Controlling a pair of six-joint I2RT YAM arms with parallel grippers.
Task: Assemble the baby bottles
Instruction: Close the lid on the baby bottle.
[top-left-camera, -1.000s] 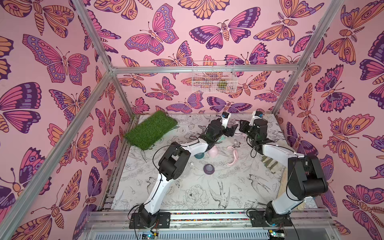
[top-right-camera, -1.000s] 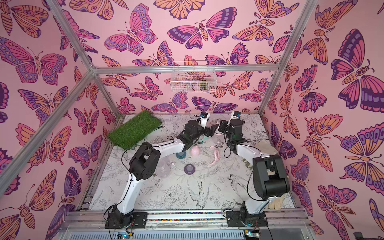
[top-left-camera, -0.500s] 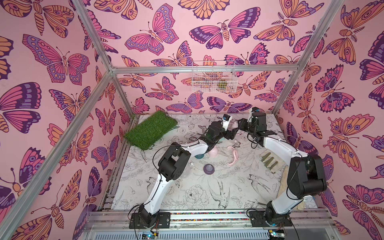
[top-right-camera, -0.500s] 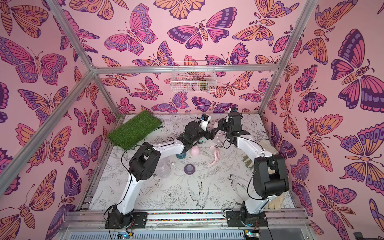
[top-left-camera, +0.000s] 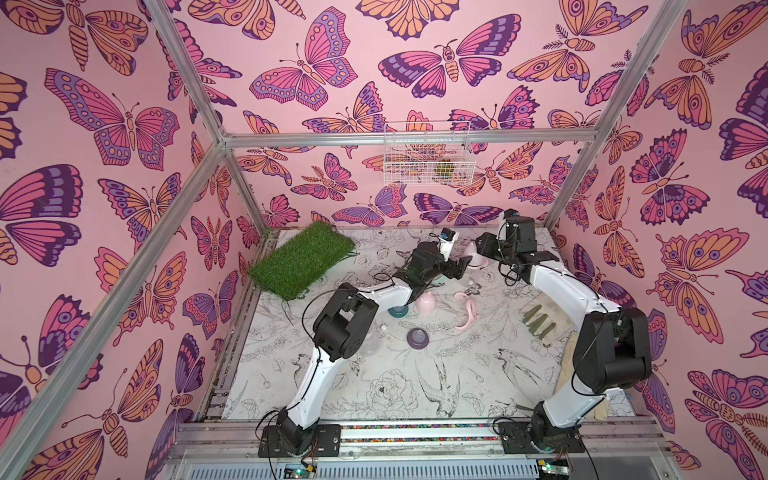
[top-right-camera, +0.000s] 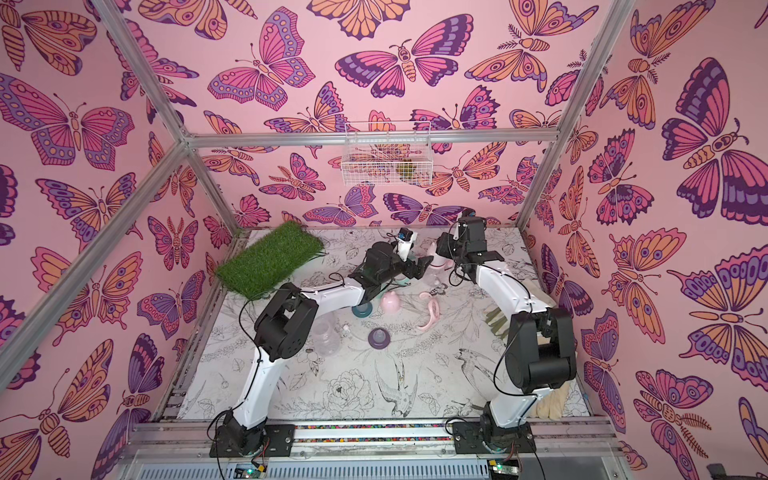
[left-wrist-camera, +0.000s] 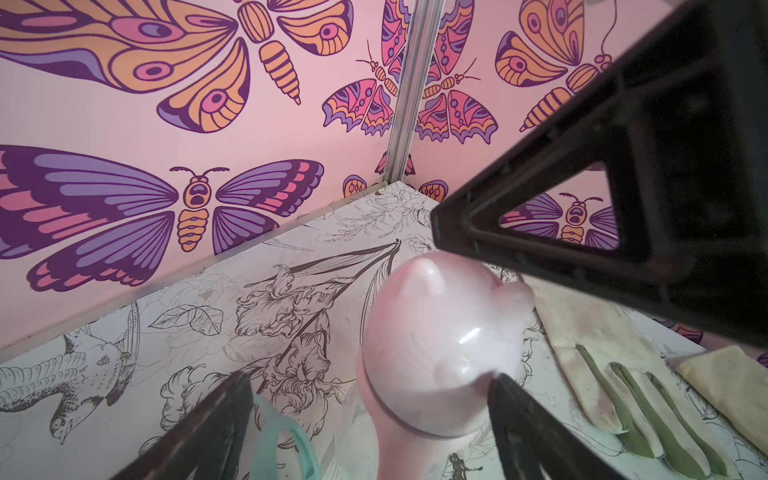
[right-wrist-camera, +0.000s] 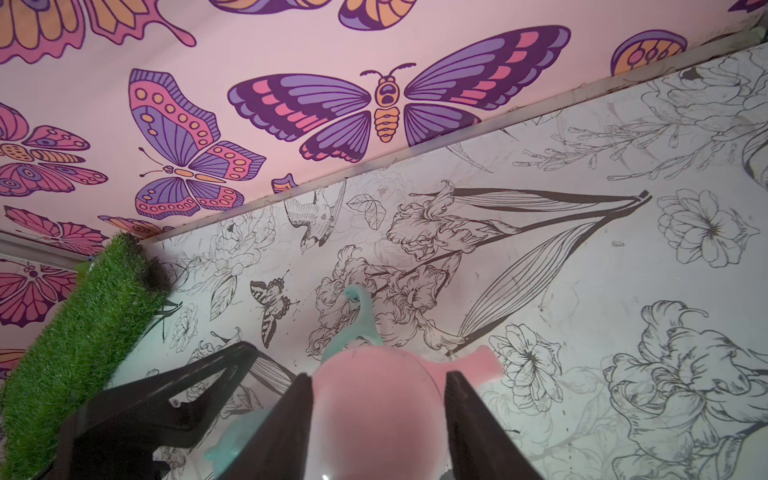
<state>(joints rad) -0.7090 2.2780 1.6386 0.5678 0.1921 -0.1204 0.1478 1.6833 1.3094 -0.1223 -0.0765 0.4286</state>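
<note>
A baby bottle with a pink domed eared cap (left-wrist-camera: 440, 345) and a pink handle ring (right-wrist-camera: 482, 365) stands at the back of the table (top-left-camera: 415, 386). My left gripper (left-wrist-camera: 372, 379) is open around it; one finger (left-wrist-camera: 523, 424) touches the cap's side and the other stands apart beside a teal handle ring (left-wrist-camera: 286, 440). My right gripper (right-wrist-camera: 379, 377) is open, its fingers flanking the cap (right-wrist-camera: 374, 415) from above. In both top views the two grippers (top-left-camera: 461, 266) (top-right-camera: 444, 245) meet at this bottle (top-left-camera: 471, 251). Loose parts lie nearer: a pink cap (top-left-camera: 427, 302), a purple nipple collar (top-left-camera: 417, 337), a pink ring (top-left-camera: 467, 309).
A teal collar (top-left-camera: 398, 311) and a clear bottle body (top-left-camera: 370, 340) lie by the left arm. A grass mat (top-left-camera: 303, 259) covers the back left corner. Gloves (top-left-camera: 540, 320) lie at the right under the right arm. A wire basket (top-left-camera: 428, 160) hangs on the back wall.
My right gripper has opened and stayed at the pink cap. The left gripper has widened a little and stayed at the bottle.
</note>
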